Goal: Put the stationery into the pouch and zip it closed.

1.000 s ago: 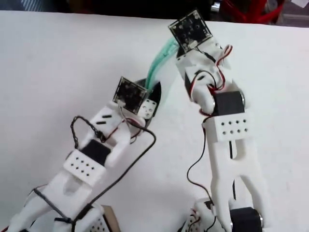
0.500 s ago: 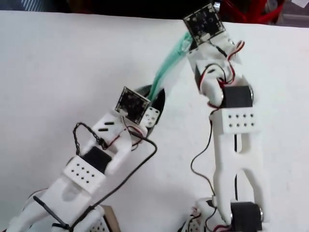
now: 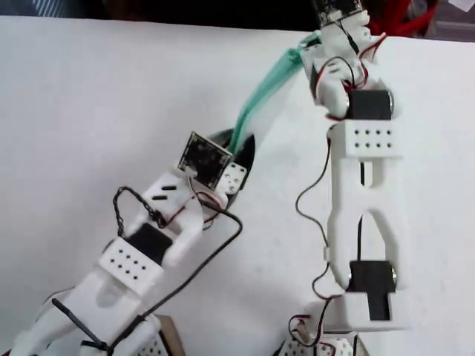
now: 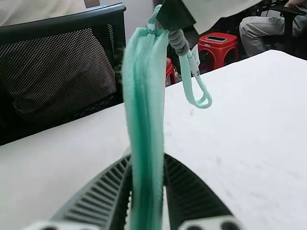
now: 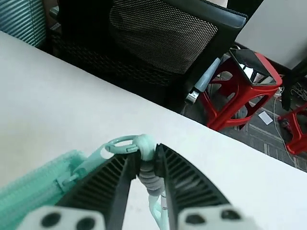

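Ideally the right gripper (image 5: 144,154), whose jaws are pinched almost together on the grey ribbed zip pull (image 5: 147,181), draws that pull straight along the line of the zip. The draw should be low and level, with no twist and no upward tug, because the ribbed piece is narrow and looks likely to slide out of the jaws under a crooked load. In the high view this gripper sits at the far edge of the table (image 3: 111,96), so I judge the slider to be at or near its end stop. The pull should ease off as soon as resistance rises. The left gripper (image 4: 146,160) serves as the anchor. Its jaws are clamped on the other end of the pouch (image 4: 144,96), near the middle of the table, with only the thickness of the fabric between them. It does best by holding that spot firmly so the fabric is taut and the slider has something to run against. The teal pouch is stretched edge-up between the two grippers, and a pale green loop (image 4: 199,93) hangs beside the slider. Whether the stationery is inside I cannot tell, since the fabric hides it.
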You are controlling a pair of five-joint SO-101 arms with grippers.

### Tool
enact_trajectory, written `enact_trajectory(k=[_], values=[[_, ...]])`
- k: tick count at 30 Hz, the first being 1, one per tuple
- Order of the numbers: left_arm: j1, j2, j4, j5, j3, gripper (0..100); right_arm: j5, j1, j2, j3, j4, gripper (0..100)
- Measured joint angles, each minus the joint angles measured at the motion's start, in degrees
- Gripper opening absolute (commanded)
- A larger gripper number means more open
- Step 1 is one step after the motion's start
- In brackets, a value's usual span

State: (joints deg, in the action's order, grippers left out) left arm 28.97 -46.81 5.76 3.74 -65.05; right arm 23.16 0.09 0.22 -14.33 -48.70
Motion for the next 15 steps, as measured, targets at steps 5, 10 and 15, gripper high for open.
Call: enact_trajectory(k=[5,10,15], values=[[0.00,0.00,-0.09,0.00,0.09,2,-0.35,0.35,5.19,-6.51,-1.93,1.9],[0.00,0.00,-0.09,0.00,0.18,2,-0.44,0.53,9.32,-11.16,-3.16,1.9],[0.00,0.00,-0.09,0.00,0.18,2,-0.44,0.53,11.16,-12.84,-3.43,1.9]])
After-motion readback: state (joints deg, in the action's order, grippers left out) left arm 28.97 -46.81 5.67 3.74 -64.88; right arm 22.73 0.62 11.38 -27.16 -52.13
